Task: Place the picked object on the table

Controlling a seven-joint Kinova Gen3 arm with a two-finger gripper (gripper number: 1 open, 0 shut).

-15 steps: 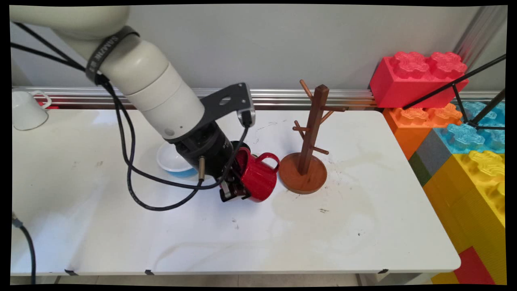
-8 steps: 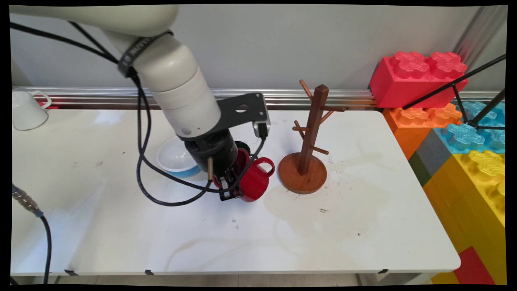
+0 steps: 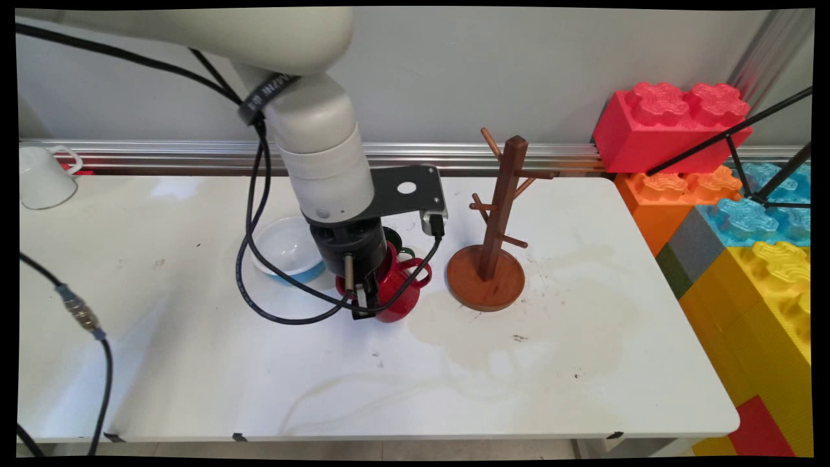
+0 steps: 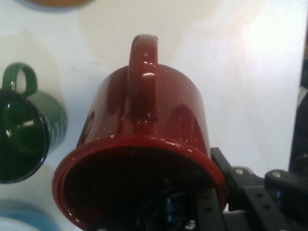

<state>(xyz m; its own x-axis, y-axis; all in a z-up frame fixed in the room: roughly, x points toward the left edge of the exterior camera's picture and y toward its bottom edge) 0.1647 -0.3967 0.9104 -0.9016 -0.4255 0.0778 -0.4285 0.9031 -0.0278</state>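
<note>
The gripper [image 3: 367, 305] pinches the rim of a red mug [image 3: 397, 290], one finger [image 4: 211, 211] outside the wall and the other down inside the mouth. The mug is nearly upright, tilted a little, its handle pointing toward the mug tree [image 3: 494, 240]; whether its base touches the table [image 3: 519, 363] is hard to tell. It sits just left of the tree's round base, close but apart.

A green mug [image 4: 24, 130] stands just behind the red one, mostly hidden by the arm in the main view; in the hand view it is beside the red mug, not touching. A white and blue bowl [image 3: 285, 250] lies just left of the red mug, farther from the tree. A white cup [image 3: 42, 175] stands upside down at the table's far left corner, well apart from the tree. Big toy bricks [image 3: 668, 130] are stacked to the right of the tree, past the table's edge.
</note>
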